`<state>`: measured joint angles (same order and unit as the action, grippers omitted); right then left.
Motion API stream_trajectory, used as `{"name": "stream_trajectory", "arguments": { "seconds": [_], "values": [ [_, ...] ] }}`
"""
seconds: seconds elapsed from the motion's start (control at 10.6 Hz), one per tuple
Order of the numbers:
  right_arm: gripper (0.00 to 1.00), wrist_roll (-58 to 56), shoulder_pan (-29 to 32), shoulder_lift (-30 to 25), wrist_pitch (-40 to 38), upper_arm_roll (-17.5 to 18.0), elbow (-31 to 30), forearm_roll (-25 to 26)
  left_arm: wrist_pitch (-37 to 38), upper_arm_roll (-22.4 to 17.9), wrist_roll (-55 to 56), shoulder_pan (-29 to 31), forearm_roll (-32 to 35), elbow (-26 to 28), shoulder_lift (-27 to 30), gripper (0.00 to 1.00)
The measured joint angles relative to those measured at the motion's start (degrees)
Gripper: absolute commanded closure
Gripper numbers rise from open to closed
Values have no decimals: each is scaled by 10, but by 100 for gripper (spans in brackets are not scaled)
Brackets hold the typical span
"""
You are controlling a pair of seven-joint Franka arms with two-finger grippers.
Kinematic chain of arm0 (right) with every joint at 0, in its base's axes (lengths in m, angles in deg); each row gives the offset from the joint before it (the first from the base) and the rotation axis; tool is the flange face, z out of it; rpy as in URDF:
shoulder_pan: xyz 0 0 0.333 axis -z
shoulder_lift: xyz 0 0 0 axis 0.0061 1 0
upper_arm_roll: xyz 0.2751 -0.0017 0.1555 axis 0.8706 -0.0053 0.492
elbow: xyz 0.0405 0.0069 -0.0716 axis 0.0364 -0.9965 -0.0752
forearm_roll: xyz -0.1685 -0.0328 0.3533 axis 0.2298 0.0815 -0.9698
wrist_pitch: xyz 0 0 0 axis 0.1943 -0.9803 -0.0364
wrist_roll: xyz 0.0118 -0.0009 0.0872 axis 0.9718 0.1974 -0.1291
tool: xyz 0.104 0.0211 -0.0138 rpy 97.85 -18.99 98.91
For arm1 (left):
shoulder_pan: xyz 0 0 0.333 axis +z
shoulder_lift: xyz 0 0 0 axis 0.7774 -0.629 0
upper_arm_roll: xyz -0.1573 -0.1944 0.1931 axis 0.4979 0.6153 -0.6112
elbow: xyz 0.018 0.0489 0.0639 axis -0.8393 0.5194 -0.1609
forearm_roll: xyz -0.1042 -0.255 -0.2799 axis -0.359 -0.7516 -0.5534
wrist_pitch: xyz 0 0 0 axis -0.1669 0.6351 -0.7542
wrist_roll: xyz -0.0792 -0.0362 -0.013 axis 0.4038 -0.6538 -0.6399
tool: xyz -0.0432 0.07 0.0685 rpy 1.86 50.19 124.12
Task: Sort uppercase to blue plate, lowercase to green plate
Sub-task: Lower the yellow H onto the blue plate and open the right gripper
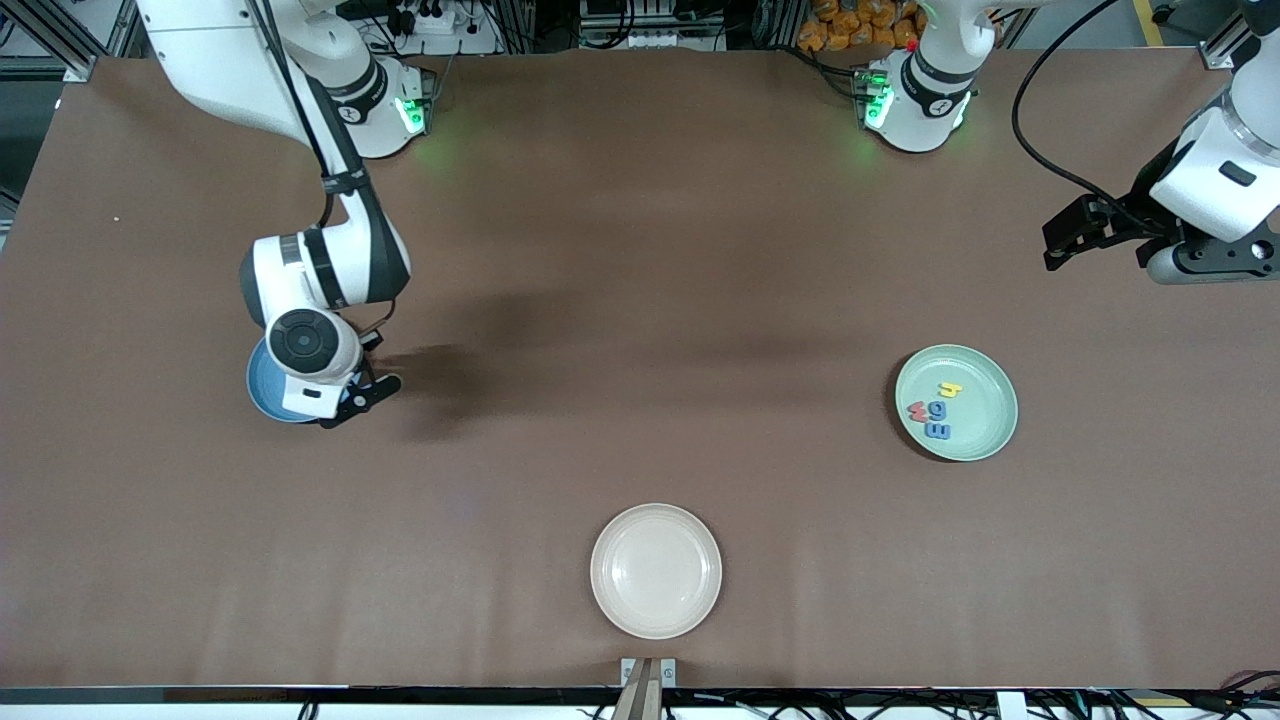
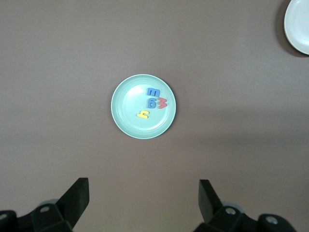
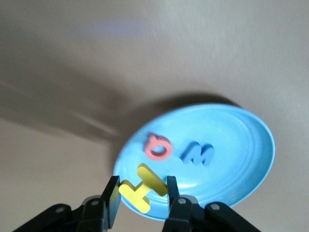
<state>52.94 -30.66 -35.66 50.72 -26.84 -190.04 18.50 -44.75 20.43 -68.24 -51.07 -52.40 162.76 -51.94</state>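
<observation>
My right gripper (image 1: 366, 392) (image 3: 140, 199) is shut on the yellow H (image 3: 143, 188) and holds it just above the rim of the blue plate (image 1: 260, 388) (image 3: 241, 145). In that plate lie the red Q (image 3: 157, 147) and the blue W (image 3: 197, 154). The teal R is hidden. The arm's wrist covers most of the plate in the front view. The green plate (image 1: 988, 415) (image 2: 126, 104) holds the red w (image 1: 917, 409) (image 2: 162, 103), blue g (image 1: 935, 412) (image 2: 152, 102), blue m (image 1: 940, 431) (image 2: 153, 92) and yellow lowercase letter (image 1: 948, 390) (image 2: 144, 114). My left gripper (image 1: 1062, 240) (image 2: 144, 199) is open and empty, waiting high above the left arm's end of the table.
A cream plate (image 1: 655, 570) (image 2: 300, 24) sits bare near the table's front edge, nearer to the front camera than both other plates. The brown table (image 1: 640, 300) spreads between the blue and green plates.
</observation>
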Motion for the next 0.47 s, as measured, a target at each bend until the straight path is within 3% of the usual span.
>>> {"name": "stream_trajectory", "arguments": {
  "seconds": [0.38, 0.47],
  "values": [
    [62, -114, 28, 14, 106, -57, -72, 0, 0, 0, 0, 0, 0, 0, 0, 0],
    [53, -125, 38, 18, 109, -59, -76, 0, 0, 0, 0, 0, 0, 0, 0, 0]
  ]
}}
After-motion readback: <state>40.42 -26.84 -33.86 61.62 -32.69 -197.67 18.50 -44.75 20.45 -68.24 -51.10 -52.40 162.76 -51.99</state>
